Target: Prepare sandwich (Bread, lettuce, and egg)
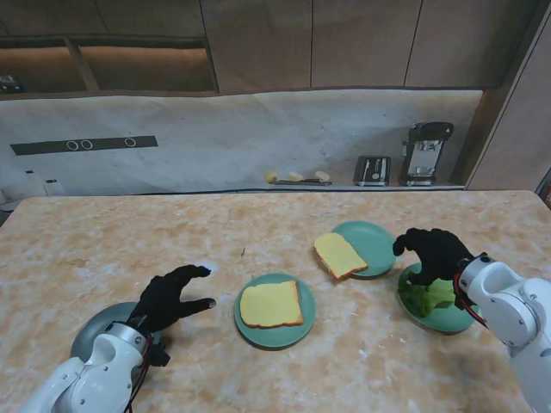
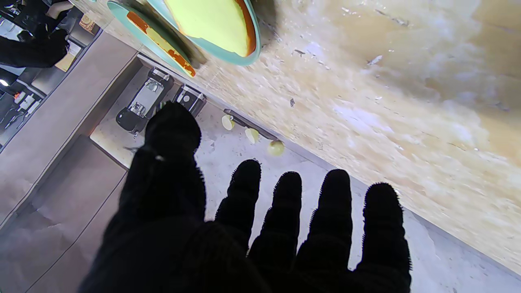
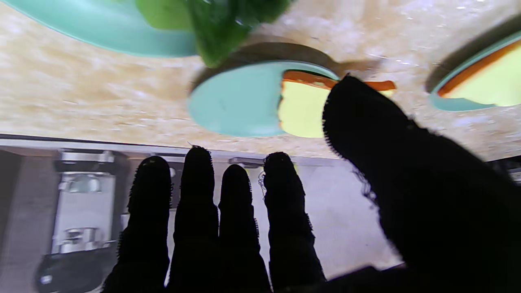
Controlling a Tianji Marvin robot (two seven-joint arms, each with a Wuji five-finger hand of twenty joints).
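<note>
Surface: marbled beige counter, appliances along the back wall.
Landmark: centre plate, green, carrying 1 bread slice, bare on top.
Second bread: slice on the far plate, right of and farther from me than the centre plate; it overhangs the rim toward the centre plate.
Lettuce: leaves on the right plate, well right of the centre plate.
Egg: not made out; a grey dish left of the centre plate sits mostly under my left arm.
Right hand: over the lettuce, fingers apart, grasping nothing as far as I can tell.
Left hand: fingers spread, grasping nothing, just left of the centre plate.
Progress: 0 layers stacked. My judgement: lettuce pick-up is the step in hand; egg and top slice remain.
</note>
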